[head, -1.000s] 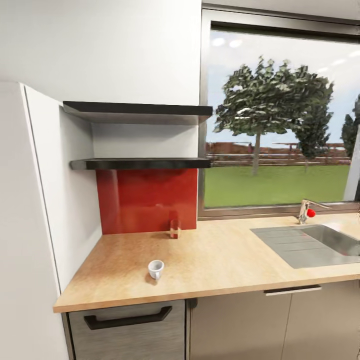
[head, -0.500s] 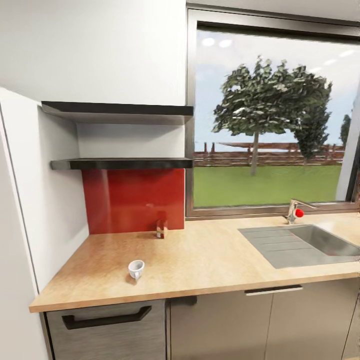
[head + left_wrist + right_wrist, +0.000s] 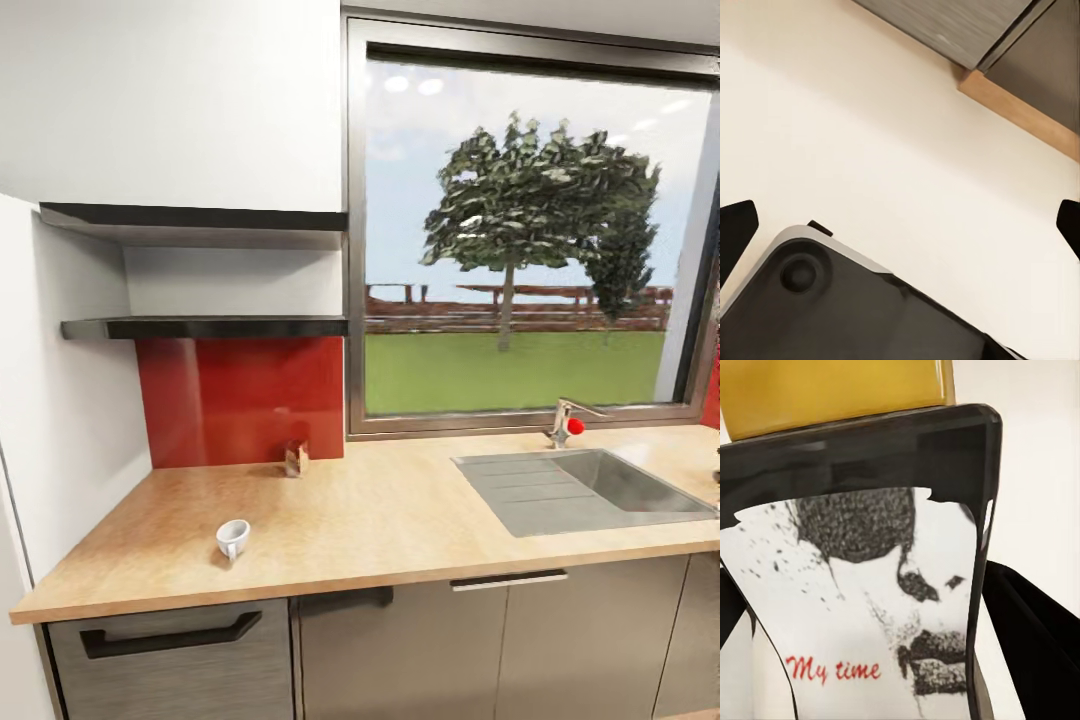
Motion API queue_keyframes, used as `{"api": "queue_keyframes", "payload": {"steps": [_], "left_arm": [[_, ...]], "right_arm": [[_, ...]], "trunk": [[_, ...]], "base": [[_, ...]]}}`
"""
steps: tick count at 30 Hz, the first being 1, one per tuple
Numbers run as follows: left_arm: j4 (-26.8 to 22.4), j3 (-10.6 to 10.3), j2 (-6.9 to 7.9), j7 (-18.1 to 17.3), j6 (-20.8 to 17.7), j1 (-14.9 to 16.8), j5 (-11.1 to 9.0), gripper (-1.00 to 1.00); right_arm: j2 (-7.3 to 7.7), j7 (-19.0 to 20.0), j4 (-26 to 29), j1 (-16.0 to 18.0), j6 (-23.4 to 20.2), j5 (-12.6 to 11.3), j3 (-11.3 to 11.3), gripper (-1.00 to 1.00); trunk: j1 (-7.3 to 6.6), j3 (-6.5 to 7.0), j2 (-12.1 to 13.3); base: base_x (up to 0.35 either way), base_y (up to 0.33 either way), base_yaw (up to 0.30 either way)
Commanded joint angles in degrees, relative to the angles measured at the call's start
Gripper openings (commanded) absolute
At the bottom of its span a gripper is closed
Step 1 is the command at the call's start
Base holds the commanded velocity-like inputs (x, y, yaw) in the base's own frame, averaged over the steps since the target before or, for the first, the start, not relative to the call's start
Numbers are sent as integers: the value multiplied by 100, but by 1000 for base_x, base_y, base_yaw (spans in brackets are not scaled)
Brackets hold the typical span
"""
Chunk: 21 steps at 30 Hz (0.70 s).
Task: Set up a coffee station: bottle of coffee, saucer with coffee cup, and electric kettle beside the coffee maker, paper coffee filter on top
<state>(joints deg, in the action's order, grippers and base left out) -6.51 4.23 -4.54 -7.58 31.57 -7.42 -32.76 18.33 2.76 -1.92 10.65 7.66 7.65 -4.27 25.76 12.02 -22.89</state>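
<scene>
Tabletop [image 3: 420,530] is running across the lower half of the head view, with the kitchen shelf [image 3: 205,327] sitting bare at upper left. The coffee cup [image 3: 232,538] is standing near the front edge at lower left. The bottle of coffee [image 3: 870,585] is sitting clamped in the right end effector [image 3: 862,607], its label reading "My time" in red. Judging by this, the bottle step is in hand; next comes setting it down by the coffee maker. The left end effector [image 3: 900,225] is hanging with fingers apart.
</scene>
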Motion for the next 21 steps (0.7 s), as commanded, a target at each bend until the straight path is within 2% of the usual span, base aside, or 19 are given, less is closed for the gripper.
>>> {"api": "queue_keyframes", "payload": {"steps": [1, 21], "left_arm": [[-8, 42, -3, -60, -2, -5, -38, 100], [-8, 42, -3, -60, 7, -5, -37, 100]], "right_arm": [[3, 14, -19, 7, 43, 53, -47, -100], [-13, 5, -19, 7, 60, 50, -51, -100]], "trunk": [[2, -1, -3], [2, -1, -3]], "base": [[0, -302, 0], [0, -302, 0]]}}
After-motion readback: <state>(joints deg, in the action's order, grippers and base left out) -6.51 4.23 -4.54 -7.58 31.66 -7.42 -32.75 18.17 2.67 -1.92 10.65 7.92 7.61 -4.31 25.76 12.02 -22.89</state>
